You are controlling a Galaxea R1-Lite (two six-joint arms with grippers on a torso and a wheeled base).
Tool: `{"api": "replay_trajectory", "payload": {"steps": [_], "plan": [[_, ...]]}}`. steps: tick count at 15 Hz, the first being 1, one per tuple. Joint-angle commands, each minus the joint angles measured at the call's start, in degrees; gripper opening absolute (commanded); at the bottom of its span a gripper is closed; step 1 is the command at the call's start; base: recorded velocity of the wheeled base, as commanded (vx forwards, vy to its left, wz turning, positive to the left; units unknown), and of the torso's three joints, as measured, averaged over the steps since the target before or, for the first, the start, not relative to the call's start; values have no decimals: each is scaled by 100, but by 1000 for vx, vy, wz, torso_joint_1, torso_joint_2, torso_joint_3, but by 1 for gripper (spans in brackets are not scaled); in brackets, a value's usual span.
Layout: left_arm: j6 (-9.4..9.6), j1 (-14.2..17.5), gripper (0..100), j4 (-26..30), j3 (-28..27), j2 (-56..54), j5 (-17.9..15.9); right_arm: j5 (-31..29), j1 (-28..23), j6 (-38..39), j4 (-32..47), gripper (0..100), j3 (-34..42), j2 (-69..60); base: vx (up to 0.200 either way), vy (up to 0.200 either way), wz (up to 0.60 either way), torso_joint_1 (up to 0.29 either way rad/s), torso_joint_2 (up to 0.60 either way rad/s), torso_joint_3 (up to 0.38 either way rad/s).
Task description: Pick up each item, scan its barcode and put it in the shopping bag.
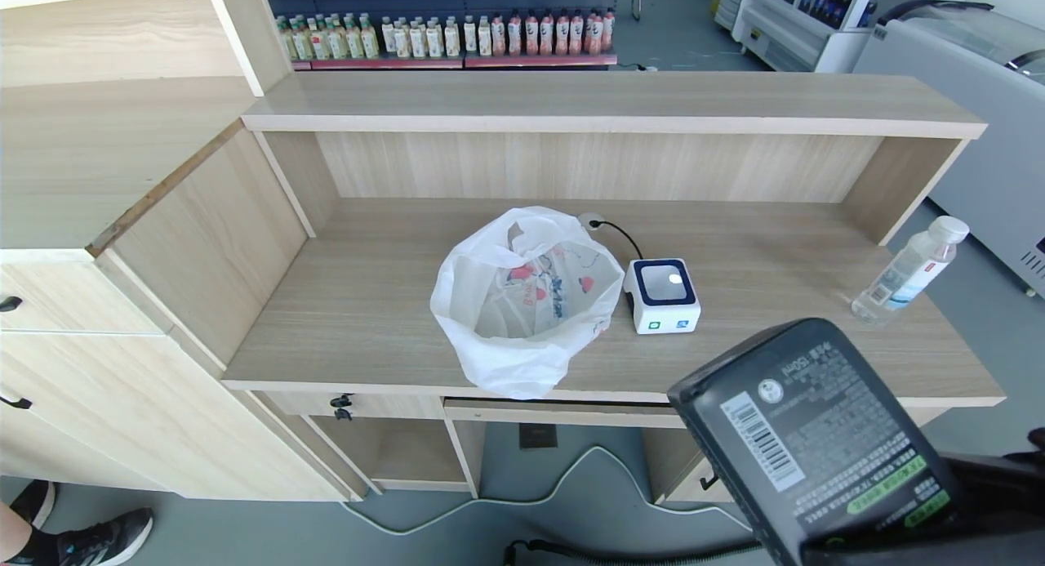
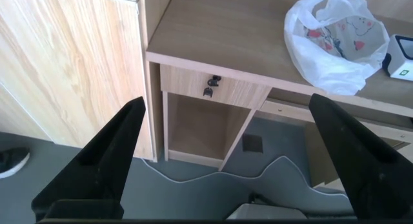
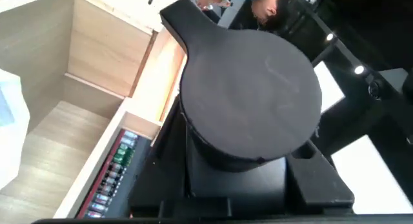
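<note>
A black bottle (image 1: 816, 435) with a white barcode label hangs low at the right, in front of the counter's (image 1: 775, 247) front edge. My right gripper (image 3: 235, 182) is shut on it, and its round black pump top faces the wrist camera. The white shopping bag (image 1: 526, 296) stands open mid-counter, with the white scanner (image 1: 662, 294) just to its right. A clear water bottle (image 1: 908, 272) stands at the counter's right end. My left gripper (image 2: 227, 104) hangs open and holds nothing, above the floor before the counter, left of the bag (image 2: 335, 40).
A raised shelf (image 1: 612, 100) overhangs the back of the counter, and a wooden side panel (image 1: 212, 239) closes its left end. The scanner's cable (image 1: 624, 238) runs behind the bag. A black cable (image 1: 531, 501) lies on the floor below. Freezers (image 1: 980, 100) stand at the right.
</note>
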Motion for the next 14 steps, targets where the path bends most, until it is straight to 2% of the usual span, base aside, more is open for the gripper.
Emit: {"api": "replay_trajectory", "payload": {"steps": [1,4,7,10,14], "plan": [[-3,0,100,-3,2,-2,1,60,169,-21,-117,0,-35,-37,0,0,0,0,0,0],[-3,0,100,-3,2,-2,1,78,222,-338,-179,0,-27,7,0,0,0,0,0,0],[-3,0,100,-3,2,-2,1,78,222,-373,-284,0,-53,16,0,0,0,0,0,0],[-3,0,100,-3,2,-2,1,87,204,-434,-856,0,-44,-19,0,0,0,0,0,0],[-3,0,100,-3,2,-2,1,104,204,-443,-864,0,-9,-37,0,0,0,0,0,0]]}}
